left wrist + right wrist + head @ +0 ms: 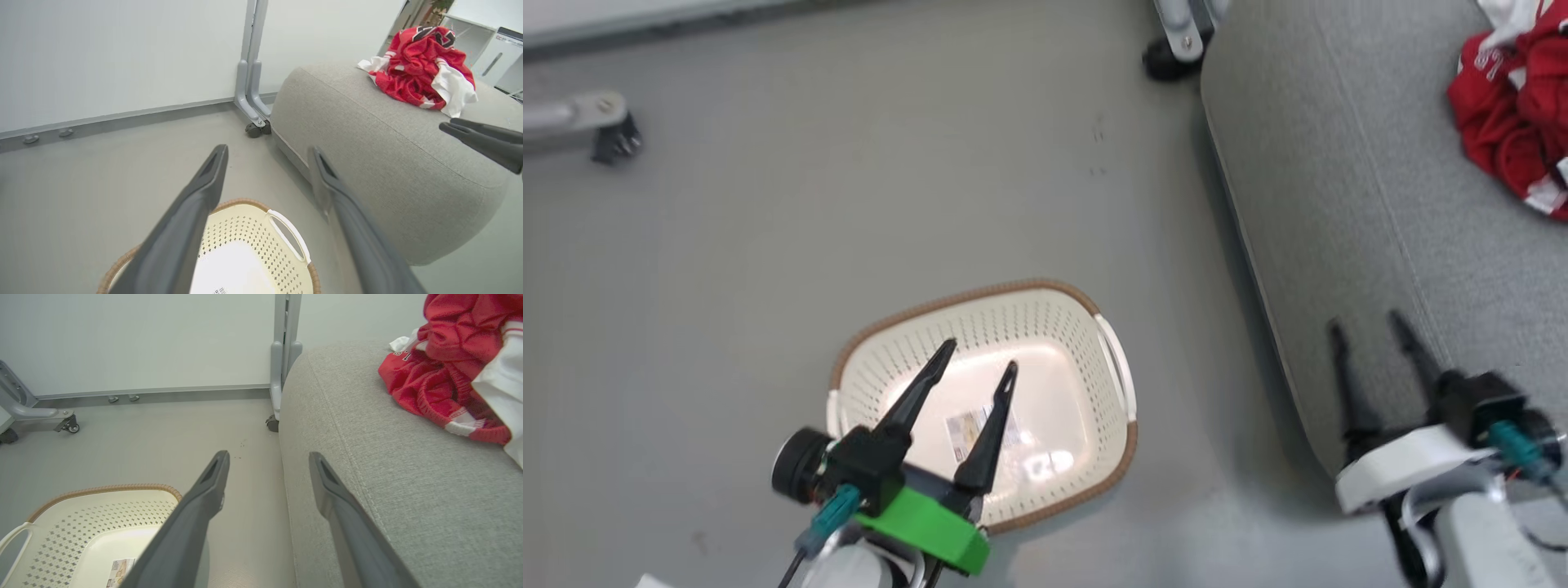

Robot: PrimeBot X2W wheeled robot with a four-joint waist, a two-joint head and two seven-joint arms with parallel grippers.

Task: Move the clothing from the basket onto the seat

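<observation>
The red and white clothing (1515,114) lies crumpled on the light-grey seat (1339,180) at the upper right, and shows as a heap of clothing (419,69) in the left wrist view and as clothing (453,371) in the right wrist view. The cream basket (980,400) stands on the floor with only a label on its bottom. My left gripper (976,359) hangs open above the basket, nothing between its fingers. My right gripper (1368,322) is open over the seat's near edge, well short of the clothing. The seat (388,465) and basket (98,522) appear past the right fingers.
A grey partition leg on a caster (1172,49) stands by the seat's far corner, and another wheeled foot (605,131) is at the upper left. A white wall panel (122,57) runs behind. Grey floor (849,204) surrounds the basket.
</observation>
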